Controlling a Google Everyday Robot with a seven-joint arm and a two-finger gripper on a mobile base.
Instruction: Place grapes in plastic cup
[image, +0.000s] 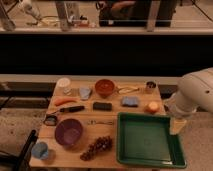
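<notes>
The grapes (97, 146), a dark reddish-purple bunch, lie at the front edge of the wooden table (112, 114), just right of the purple bowl (68, 132). A pale translucent cup (63, 84) stands at the back left corner. A light blue cup (40, 150) stands at the front left corner. My white arm (195, 95) comes in from the right. The gripper (176, 126) hangs off the table's right side, beside the green tray (172, 155) and far from the grapes. It holds nothing that I can see.
Also on the table are a red bowl (105, 87), a carrot (65, 101), a black-handled tool (70, 109), a black block (102, 106), a blue sponge (130, 101), an orange fruit (153, 107), a small can (150, 87) and a fork (102, 121).
</notes>
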